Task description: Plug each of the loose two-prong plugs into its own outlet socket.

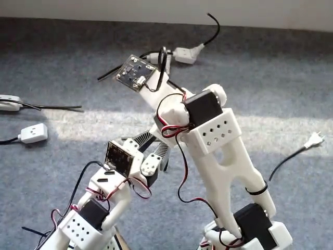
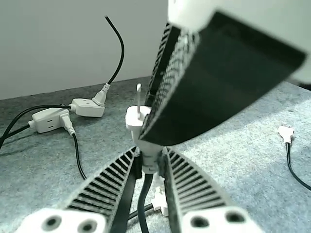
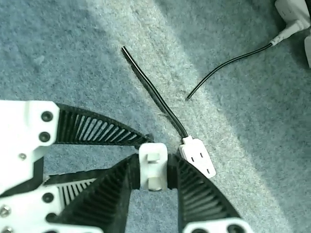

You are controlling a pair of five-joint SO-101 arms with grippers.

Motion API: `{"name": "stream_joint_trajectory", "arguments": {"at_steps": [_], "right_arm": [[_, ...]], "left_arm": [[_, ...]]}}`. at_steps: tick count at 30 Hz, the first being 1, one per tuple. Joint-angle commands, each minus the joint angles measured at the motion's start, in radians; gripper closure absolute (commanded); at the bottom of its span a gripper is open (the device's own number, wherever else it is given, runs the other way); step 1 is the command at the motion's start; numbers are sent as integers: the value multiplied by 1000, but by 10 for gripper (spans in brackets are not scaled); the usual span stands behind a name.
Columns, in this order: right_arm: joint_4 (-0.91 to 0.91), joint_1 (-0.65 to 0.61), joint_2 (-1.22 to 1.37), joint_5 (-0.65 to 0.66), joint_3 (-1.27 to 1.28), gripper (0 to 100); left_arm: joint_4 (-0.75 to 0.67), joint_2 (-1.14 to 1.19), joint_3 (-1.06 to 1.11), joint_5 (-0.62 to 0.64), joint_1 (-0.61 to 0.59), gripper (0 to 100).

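**Both grippers clenched: both on the same white plug**

My left gripper (image 2: 149,154) is clamped around a white two-prong plug (image 2: 136,120). It grips the plug low on its body, so the prongs stand upward and the black cable (image 2: 143,199) runs back between my fingers (image 2: 112,187). My right gripper (image 3: 154,165) is squeezed onto the same white plug. In my right wrist camera it appears just beside a white socket (image 3: 198,156). That socket lies on the grey carpet (image 3: 73,48) with its slots facing up, and a black lead (image 3: 150,92) runs away from it.

The places below are read from above, with the middle of the carpet as the dial's centre. A loose plug (image 1: 314,139) lies at 3 o'clock, well apart from both arms, and its cord (image 1: 283,164) trails toward 4. A socket block (image 1: 34,133) rests at 9 o'clock, and a second block (image 1: 8,102) sits near it at the edge. At 12 o'clock a far socket (image 1: 183,54) has a seated plug (image 1: 201,49), and its wire (image 1: 213,31) curls on toward 12.
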Motion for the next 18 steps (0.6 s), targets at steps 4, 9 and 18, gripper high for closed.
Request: {"name": "stream_joint_trajectory", "arguments": {"at_steps": [4,9,18], "right_arm": [[41,-8,-4,12,-35,990],[41,-8,-4,12,-35,990],[39,21,-2,54,-36,990]], "left_arm": [[-18,-10,18,-8,5,992],[-18,-12,18,-8,4,928],[-17,-5,18,-6,-21,850]]}}
